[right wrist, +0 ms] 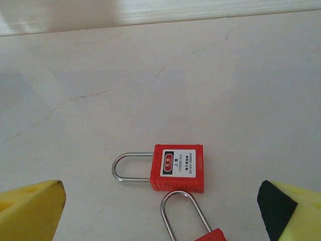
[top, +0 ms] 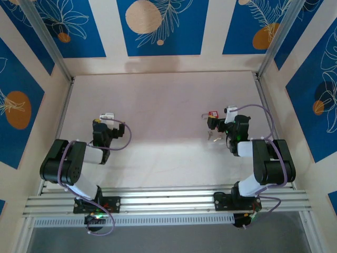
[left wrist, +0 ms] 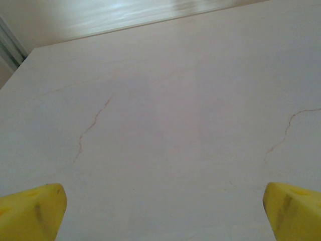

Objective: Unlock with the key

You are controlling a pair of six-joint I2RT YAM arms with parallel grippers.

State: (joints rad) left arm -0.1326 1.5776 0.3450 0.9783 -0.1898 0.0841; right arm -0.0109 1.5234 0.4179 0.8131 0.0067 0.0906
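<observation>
from where i sit, the job has hardly started. the right claw (right wrist: 160,213) hangs over the counter (right wrist: 225,75) with its yellow fingers spread wide apart and nothing between them. just ahead of it a red padlock (right wrist: 178,168) lies flat on its back, label up, with its shackle pointing left and both legs seated in the body, so i judge it locked. a second padlock (right wrist: 210,235) lies closer to the camera, just beside the first. only its shackle loop and the top edge of its red body are in frame, and i cannot tell if the two touch.

in the top view i see small metal pieces (top: 212,138) on the counter near the right arm, on the near side of the locks. they may be the keys, but they are too small for me to be sure. no key is in either lock as far as i can see.

the left claw (left wrist: 160,213) is well apart from all this, over bare counter on the left side, its fingers also wide apart and holding nothing.

so nothing is done yet. what is left, by my reckoning: pick up a key, steady a lock, get the key into the keyhole, turn it and free the shackle.
</observation>
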